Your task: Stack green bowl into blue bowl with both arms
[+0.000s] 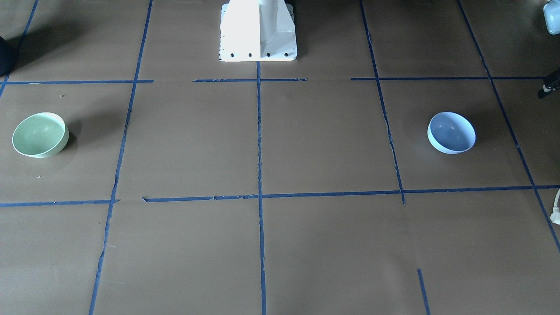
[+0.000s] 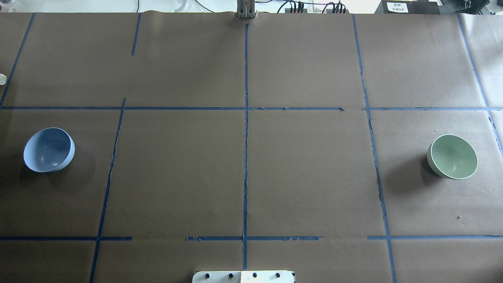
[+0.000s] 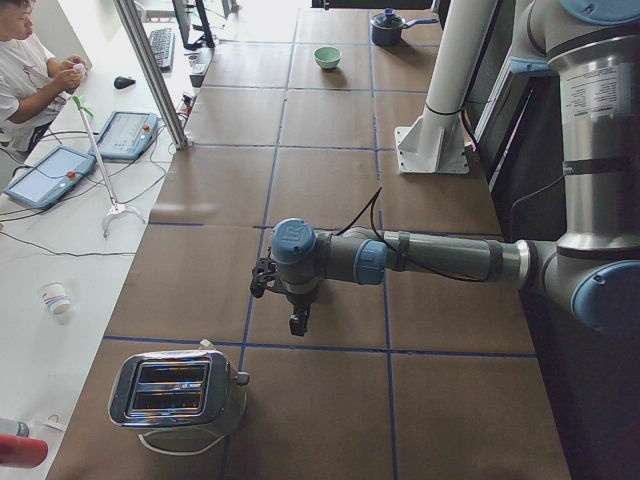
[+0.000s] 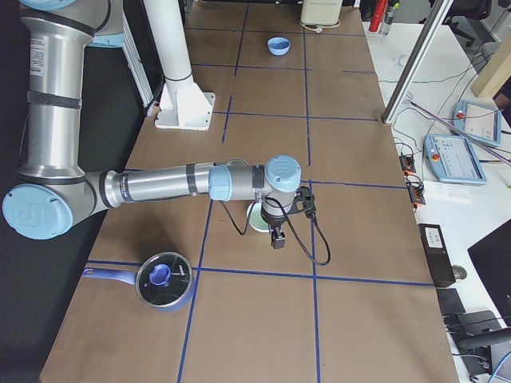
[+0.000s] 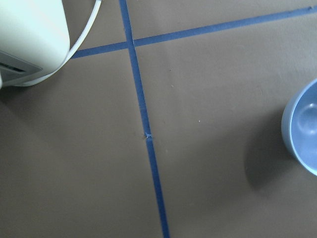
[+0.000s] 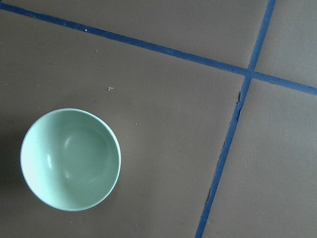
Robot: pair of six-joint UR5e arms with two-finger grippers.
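Brown table (image 2: 314,177) — blue tape grid (image 2: 246,157)

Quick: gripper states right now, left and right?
Left gripper: cannot tell, seen only from the side.
Right gripper: cannot tell, seen only from the side.

The green bowl (image 2: 452,157) and the blue bowl (image 2: 49,149), one on each side of the white pedestal base (image 1: 258,30), look smooth and glossy, with soft highlights inside; the table cover (image 2: 177,173) before the base is matt brown paper; its blue tape (image 2: 246,157) is rough-edged; the base looks like painted metal.
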